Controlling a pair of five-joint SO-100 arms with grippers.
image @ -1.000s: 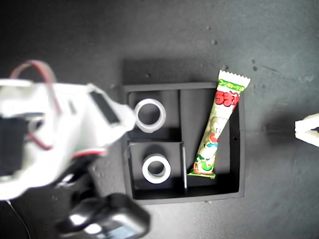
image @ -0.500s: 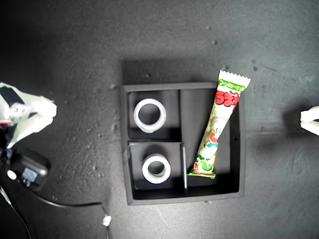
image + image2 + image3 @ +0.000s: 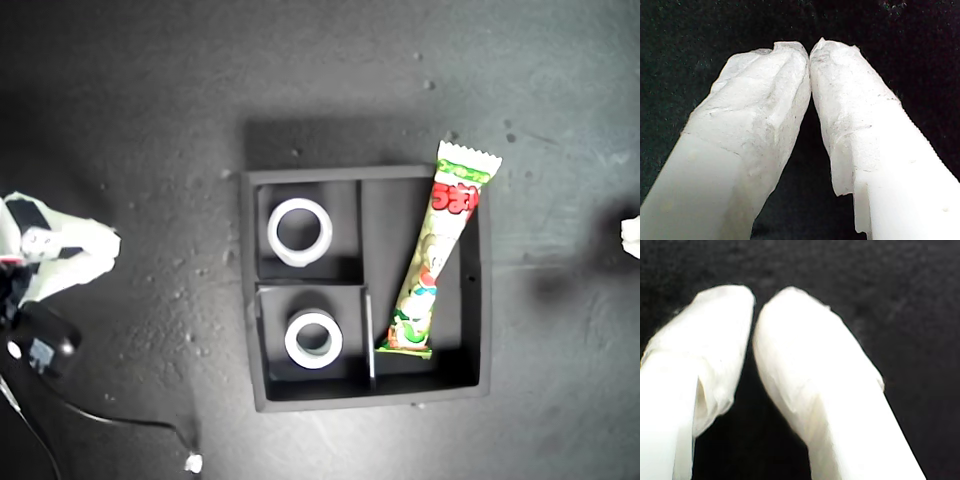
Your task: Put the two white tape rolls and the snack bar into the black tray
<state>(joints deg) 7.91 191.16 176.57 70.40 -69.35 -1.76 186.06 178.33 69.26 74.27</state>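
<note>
Exterior view: snack bar (image 3: 440,252) diagonal in black tray (image 3: 249,290), top end tilted right.

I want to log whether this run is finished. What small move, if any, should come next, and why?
Probably just nudge the snack bar flat: its upper end rests on the black tray wall and sticks out. Both tape rolls sit in the small compartments, and both grippers are shut, empty.

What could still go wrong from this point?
The snack bar lies slanted in the long compartment, its upper crimped end over the black tray rim; a bump might tip it out. Both tape rolls sit in their compartments, so little risk there.
</note>
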